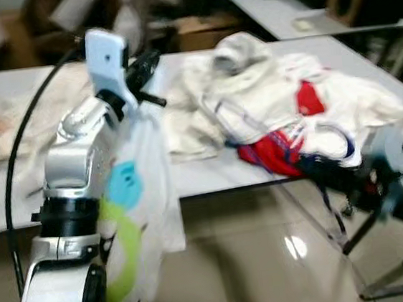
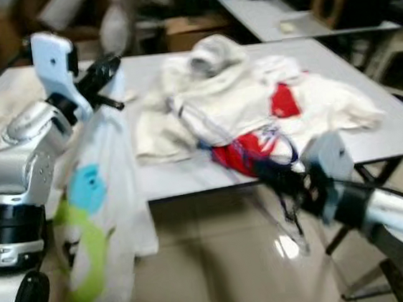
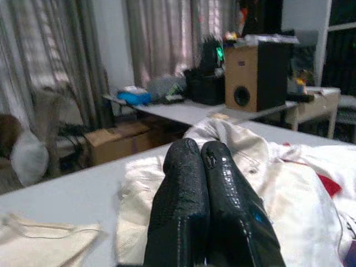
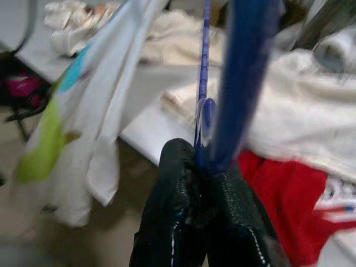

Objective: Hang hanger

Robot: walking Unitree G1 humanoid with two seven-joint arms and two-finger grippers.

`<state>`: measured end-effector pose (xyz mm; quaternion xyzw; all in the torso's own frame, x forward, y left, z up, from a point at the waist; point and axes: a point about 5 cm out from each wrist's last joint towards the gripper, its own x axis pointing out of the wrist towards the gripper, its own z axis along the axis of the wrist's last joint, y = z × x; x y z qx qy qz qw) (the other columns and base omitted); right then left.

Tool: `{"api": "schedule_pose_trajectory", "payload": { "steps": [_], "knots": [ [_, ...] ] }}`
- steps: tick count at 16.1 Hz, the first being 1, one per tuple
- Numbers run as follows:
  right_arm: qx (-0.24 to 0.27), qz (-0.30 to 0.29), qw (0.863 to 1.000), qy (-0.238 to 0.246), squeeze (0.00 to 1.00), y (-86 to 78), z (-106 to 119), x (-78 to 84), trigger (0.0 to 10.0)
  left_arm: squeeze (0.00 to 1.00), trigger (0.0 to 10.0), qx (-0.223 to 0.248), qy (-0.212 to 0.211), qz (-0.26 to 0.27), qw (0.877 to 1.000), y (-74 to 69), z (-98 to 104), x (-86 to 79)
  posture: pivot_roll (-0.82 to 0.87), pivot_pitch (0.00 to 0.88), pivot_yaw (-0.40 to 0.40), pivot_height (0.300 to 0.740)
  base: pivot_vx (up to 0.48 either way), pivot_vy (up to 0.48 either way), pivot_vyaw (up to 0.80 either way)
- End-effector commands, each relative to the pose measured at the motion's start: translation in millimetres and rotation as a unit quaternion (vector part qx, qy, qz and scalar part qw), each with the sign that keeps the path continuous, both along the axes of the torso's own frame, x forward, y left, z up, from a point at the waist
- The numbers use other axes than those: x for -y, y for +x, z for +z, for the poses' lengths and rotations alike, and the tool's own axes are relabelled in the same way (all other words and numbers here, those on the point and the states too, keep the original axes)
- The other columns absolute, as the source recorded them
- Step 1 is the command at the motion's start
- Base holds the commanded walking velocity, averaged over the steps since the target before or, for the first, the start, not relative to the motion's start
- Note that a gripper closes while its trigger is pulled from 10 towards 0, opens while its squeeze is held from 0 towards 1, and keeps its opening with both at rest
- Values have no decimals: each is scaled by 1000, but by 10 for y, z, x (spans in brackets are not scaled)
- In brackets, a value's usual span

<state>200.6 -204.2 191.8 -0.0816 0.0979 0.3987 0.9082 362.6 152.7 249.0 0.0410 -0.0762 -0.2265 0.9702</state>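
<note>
The chief risk, as I judge it, is that the blue hanger catches in the heap of white and red clothes on the table as it is moved, dragging garments over the edge; the hanger is held up in front of that heap, clear of it, but a swing towards the clothes could snag a sleeve or strap. A second risk is slip: the right gripper clamps only a thin blue bar near its fingertips, and a swing of the arm could twist the hanger loose. The hanger rises straight out from between the right gripper's closed fingers, at the table's near edge and just below the red cloth. The left gripper, fingers pressed together, is raised above the table, and a white garment with blue and green patches hangs down from it; whether the fingers actually pinch that cloth is not clear.
</note>
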Motion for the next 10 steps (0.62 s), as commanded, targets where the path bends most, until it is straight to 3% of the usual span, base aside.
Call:
{"api": "schedule_pose_trajectory", "payload": {
  "steps": [1,3,7,10],
  "knots": [
    [-16,33,999,-11,0,-88,38,10,10000,0,10000,35,7,-8,999,29,191,74,-161,0,16,740,382,0,0],
    [-27,61,998,-7,0,-154,98,24,10000,0,10000,38,18,-2,999,77,222,45,-155,0,13,740,384,0,0],
    [4,107,994,34,0,-151,364,28,10000,0,10000,19,31,39,999,230,162,-93,-151,0,13,740,382,0,0],
    [-11,175,984,7,0,-71,371,-76,10000,0,10000,45,14,-8,999,273,381,27,-151,0,18,740,374,0,0]
  ]
}}
